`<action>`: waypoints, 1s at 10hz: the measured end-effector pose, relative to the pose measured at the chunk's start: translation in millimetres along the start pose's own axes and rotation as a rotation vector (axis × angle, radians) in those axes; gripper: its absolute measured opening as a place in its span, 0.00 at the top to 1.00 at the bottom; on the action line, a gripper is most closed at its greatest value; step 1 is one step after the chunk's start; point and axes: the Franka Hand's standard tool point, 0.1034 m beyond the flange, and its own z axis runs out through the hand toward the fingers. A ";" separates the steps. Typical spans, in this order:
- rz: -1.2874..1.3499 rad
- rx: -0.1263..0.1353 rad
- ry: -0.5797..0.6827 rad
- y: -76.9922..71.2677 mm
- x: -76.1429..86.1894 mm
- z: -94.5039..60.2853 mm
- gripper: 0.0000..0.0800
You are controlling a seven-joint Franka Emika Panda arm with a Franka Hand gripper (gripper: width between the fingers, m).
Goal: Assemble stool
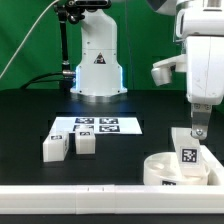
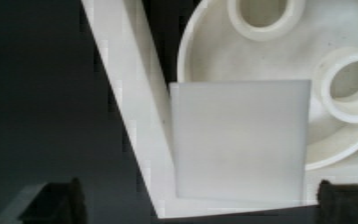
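The round white seat (image 1: 158,170) lies at the front of the exterior view's right. It shows in the wrist view's upper right with its round holes showing. One white leg (image 1: 187,155) with a tag stands on the seat, slightly tilted. In the wrist view the leg (image 2: 238,140) lies between my fingers. My gripper (image 1: 198,133) is over the leg's top end. It is open (image 2: 197,205): the dark fingertips (image 2: 51,200) stand apart from the leg's sides. Two loose legs (image 1: 56,147) (image 1: 85,142) lie at the exterior view's left.
The marker board (image 1: 100,126) lies flat in the middle of the black table. A long white rail (image 1: 90,196) runs along the front edge. The arm's base (image 1: 97,62) stands at the back.
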 end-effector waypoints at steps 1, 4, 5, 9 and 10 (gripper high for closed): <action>0.006 0.003 0.000 -1.9 1.1 1.8 0.19; 0.006 0.011 -0.006 -4.8 -1.0 7.7 0.19; 0.009 0.012 -0.006 -5.1 -1.0 8.1 0.19; 0.015 0.013 -0.008 -4.3 -4.0 9.8 0.52; 0.017 0.012 -0.008 -3.7 -4.9 9.8 0.57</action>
